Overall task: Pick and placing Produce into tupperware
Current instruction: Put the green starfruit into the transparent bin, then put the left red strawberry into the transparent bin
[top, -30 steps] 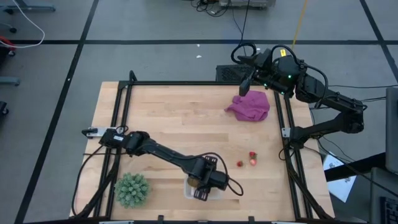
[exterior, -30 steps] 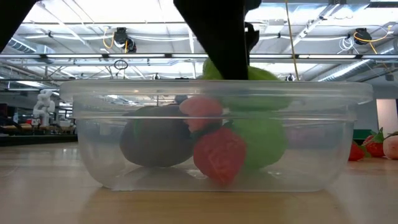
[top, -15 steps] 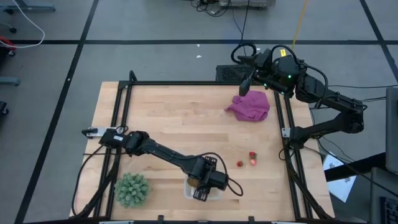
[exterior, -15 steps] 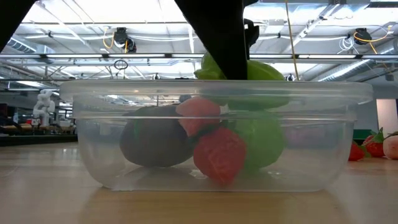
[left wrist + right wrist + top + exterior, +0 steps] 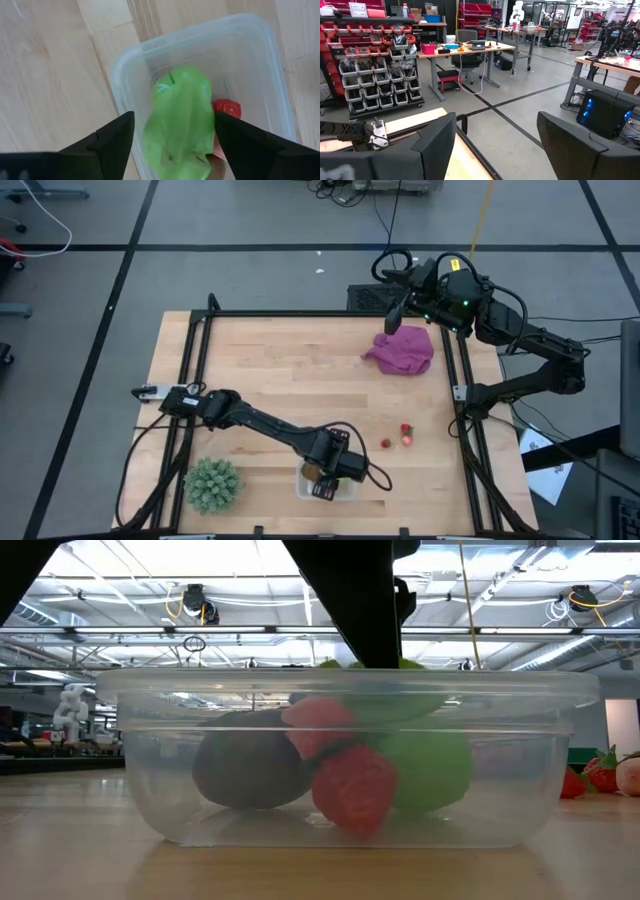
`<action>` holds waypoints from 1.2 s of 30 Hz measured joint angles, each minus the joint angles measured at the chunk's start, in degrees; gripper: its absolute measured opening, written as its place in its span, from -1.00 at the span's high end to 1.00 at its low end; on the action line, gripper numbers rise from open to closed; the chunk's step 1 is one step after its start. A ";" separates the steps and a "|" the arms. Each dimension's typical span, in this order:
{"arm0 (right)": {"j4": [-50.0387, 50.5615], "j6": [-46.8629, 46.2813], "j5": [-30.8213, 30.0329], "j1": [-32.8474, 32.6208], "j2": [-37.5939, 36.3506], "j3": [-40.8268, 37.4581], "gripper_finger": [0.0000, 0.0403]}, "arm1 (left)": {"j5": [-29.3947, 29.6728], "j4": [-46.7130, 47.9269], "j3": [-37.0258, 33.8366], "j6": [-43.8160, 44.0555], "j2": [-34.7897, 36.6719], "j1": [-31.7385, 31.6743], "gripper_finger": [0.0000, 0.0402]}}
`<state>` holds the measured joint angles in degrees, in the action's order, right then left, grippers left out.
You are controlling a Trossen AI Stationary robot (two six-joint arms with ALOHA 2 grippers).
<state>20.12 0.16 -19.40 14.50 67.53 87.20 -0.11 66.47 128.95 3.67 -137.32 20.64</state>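
The clear tupperware stands near the table's near edge. In it lie a brown oval piece, two red strawberry pieces and a light-green piece. My left gripper hovers over the tupperware, pointing down and open. A second light-green piece lies below and between its fingers, on the other produce. Three strawberries lie on the table to the right. My right gripper is raised at the far right, open, with nothing between its fingers.
A spiky dark-green plant stands just left of the tupperware. A purple cloth lies at the far right under my right arm. A black frame runs round the table. Bare wood lies in the middle.
The light-green piece under my left gripper has dropped from above the tupperware's rim down into it, onto the other produce. The red piece beneath it has shifted a little. My left gripper has stayed above the tupperware.
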 joint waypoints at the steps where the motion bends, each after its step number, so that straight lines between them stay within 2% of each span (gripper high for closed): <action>1: 0.00 0.02 0.00 0.00 0.00 0.00 -0.33 | 0.02 -0.03 0.00 0.00 0.00 0.00 -0.41; 22: 0.00 0.66 -0.02 0.00 0.00 0.00 -0.33 | 3.25 0.98 0.02 -3.32 0.00 -0.34 -0.40; 29: -0.13 2.65 -0.02 0.61 0.00 0.00 -0.33 | 8.94 -0.22 0.02 -7.90 0.00 -2.68 -0.40; 36: -0.13 3.33 -0.04 3.07 0.00 0.00 -0.33 | 9.15 -5.50 0.02 -12.01 0.00 -6.65 -0.40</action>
<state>19.99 3.49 -19.44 17.57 67.53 87.20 9.04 60.97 128.97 -8.33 -137.32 14.00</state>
